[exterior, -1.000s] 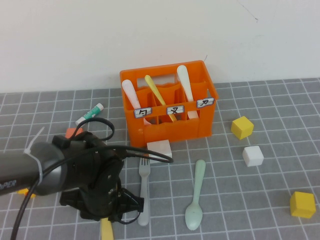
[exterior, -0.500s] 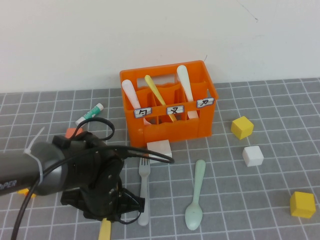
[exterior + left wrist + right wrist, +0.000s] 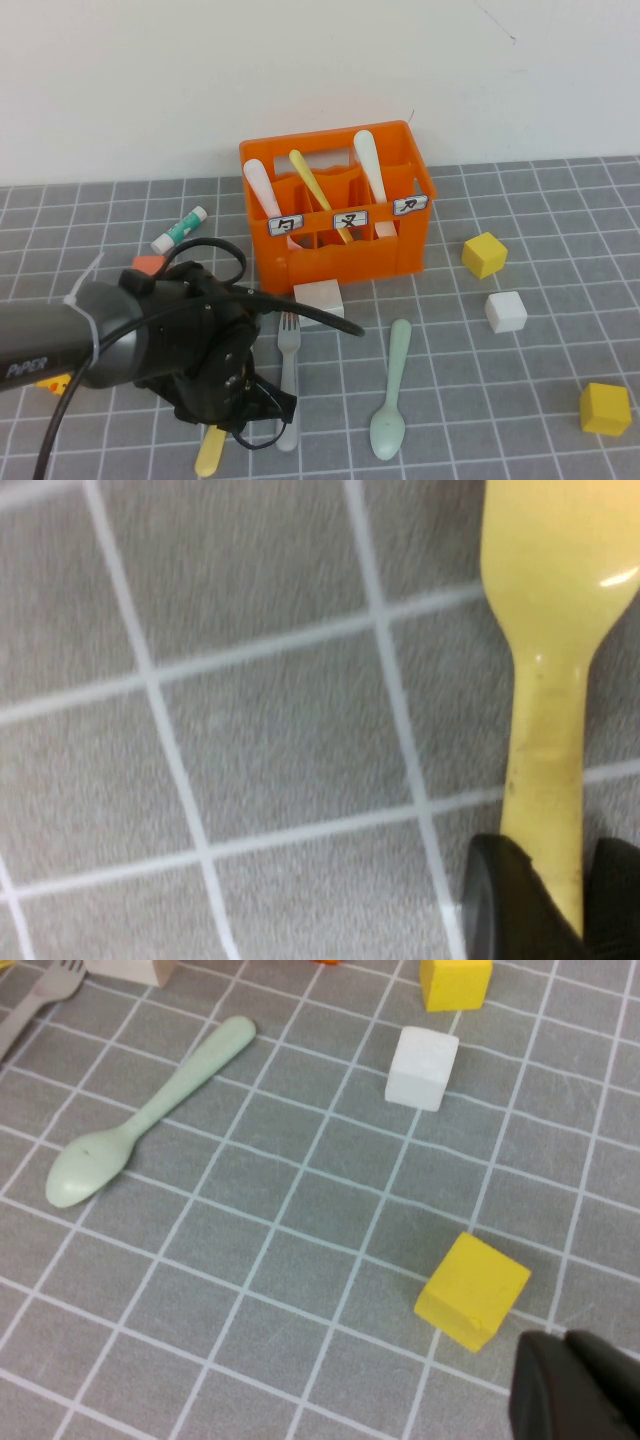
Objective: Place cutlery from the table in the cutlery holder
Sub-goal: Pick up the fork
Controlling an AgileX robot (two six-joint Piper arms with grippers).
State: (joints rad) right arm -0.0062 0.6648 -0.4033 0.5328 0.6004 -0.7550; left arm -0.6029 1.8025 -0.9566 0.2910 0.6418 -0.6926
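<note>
The left gripper is low over the near-left table, its fingers pinched on the neck of the yellow fork. The fork's handle pokes out toward the near edge. It looks light, stiff and rather slick, so a hold near the middle should keep it from swinging. The grey fork and mint spoon lie flat just beside it, in front of the orange crate. The right gripper hangs closed and empty over the right side, near a yellow cube.
</note>
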